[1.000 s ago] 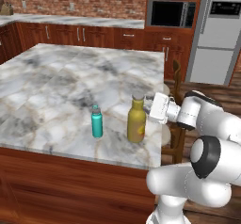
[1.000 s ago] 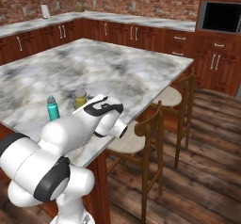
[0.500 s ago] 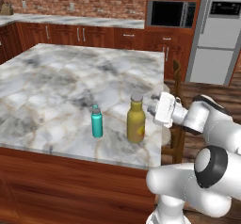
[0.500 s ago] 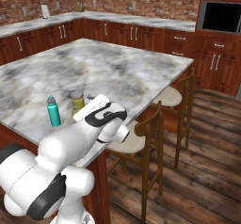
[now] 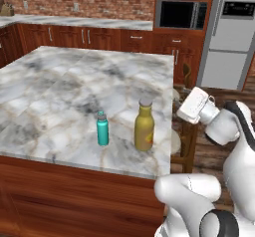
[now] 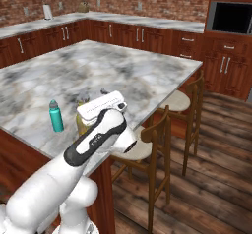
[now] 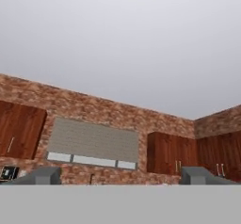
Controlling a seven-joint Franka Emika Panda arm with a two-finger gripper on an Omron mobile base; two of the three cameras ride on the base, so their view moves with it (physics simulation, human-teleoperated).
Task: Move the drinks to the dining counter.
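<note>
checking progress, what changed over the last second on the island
The gripper drew back from the yellow bottle, out past the counter's edge toward the chairs, holding nothing. The yellow bottle and teal bottle stayed standing where they were.

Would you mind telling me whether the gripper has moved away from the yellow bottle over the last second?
Yes. In the left base view the gripper has drawn back to the right, widening its gap from the yellow bottle, which stays put on the dining counter.

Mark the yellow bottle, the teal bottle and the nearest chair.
yellow bottle [image 5: 144,129]: left base view, body.
teal bottle [image 5: 102,130]: left base view, body.
nearest chair [image 6: 158,131]: right base view, top rail of the back.
</note>
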